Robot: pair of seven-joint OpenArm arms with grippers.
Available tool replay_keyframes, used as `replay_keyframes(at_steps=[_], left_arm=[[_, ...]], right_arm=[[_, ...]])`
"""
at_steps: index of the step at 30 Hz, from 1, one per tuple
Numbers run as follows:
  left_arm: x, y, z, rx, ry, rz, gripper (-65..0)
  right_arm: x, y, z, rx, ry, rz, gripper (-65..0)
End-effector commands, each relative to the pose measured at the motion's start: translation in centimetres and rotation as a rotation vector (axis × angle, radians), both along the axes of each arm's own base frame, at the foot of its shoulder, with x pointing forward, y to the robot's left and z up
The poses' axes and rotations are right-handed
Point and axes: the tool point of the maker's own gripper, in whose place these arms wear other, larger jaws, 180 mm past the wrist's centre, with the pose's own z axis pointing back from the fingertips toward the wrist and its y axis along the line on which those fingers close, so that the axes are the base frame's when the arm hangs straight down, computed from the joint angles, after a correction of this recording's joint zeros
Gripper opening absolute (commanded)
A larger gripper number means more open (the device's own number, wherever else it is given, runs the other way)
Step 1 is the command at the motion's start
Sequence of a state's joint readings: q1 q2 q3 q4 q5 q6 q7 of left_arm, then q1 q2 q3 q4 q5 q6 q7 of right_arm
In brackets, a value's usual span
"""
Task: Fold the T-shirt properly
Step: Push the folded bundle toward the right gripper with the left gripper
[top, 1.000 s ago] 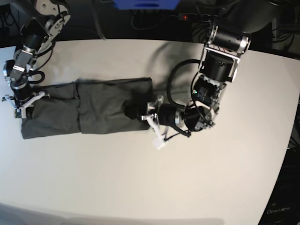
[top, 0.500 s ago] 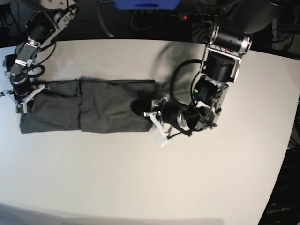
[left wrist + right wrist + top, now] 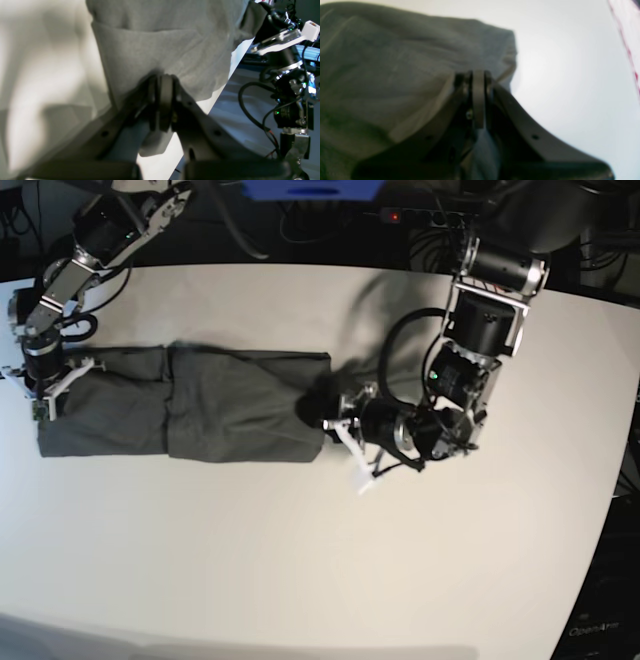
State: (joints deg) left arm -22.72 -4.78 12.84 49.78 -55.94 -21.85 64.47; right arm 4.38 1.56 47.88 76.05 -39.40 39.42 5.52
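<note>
Left wrist view puts the left claw (image 3: 161,105) closest to the lens, its dark jaws pressed together on a fold of the T-shirt (image 3: 162,42), a soft grey knit with a fine woven grain and a doubled hem edge. A small flap of the cloth hangs below the pinch. Beyond it lies the pale, smooth table (image 3: 37,75), and past the table's edge stand black cables and metal arm parts with small green lights.

Right wrist view, which is blurred, shows the right claw (image 3: 477,100) likewise clamped on the T-shirt (image 3: 395,62), at a rounded corner of the cloth, with bare white table (image 3: 570,75) behind.

Base view shows the T-shirt (image 3: 200,405) as a long, flat dark grey band across the table (image 3: 300,580), already folded lengthwise, with a seam-like crease running across it left of its middle. The right claw (image 3: 40,385) grips its left end and the left claw (image 3: 325,415) its right end. The table is matte off-white with a curved right edge. Behind it the room is dark, with tangled cables, a blue object (image 3: 312,189) and a small red light. No writing can be read.
</note>
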Motion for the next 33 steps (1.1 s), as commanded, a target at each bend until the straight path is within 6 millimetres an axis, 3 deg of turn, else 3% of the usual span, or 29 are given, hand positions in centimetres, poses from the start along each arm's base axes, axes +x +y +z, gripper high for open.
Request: replay_keyframes(at_steps=[1, 4, 9, 16, 20, 23, 29, 33], left_arm=[[1.4, -0.3, 1.7, -0.028, -0.048, 0.003, -63.2], [1.4, -0.3, 1.7, -0.028, -0.048, 0.003, -63.2], [1.7, -0.4, 2.2, -0.045, -0.056, 0.007, -63.2], [3.2, -1.2, 8.1, -0.216, -0.156, 0.029, -63.2], [2.4, -1.2, 9.4, -0.266, -0.135, -0.019, -63.2], [2.2, -1.7, 9.6, -0.277, -0.132, -0.030, -63.2], [1.2, -5.0, 8.5, -0.220, -0.136, -0.086, -63.2], [0.8, -6.2, 7.7, -0.159, -0.154, -0.120, -63.2]], right_arm=[[1.0, -0.7, 1.9, -0.022, -0.057, 0.013, -64.9], [1.0, -1.1, 2.3, -0.035, -0.061, 0.012, -64.9], [1.4, -2.1, 5.2, -0.108, -0.103, 0.011, -64.9], [1.4, -2.3, 5.9, -0.127, -0.113, 0.011, -64.9], [1.0, -2.4, 5.6, -0.128, -0.100, 0.012, -64.9], [0.8, -2.5, 5.5, -0.130, -0.094, 0.012, -64.9], [0.8, -2.5, 5.5, -0.131, -0.095, 0.012, -64.9], [0.8, -2.5, 5.5, -0.131, -0.095, 0.012, -64.9]])
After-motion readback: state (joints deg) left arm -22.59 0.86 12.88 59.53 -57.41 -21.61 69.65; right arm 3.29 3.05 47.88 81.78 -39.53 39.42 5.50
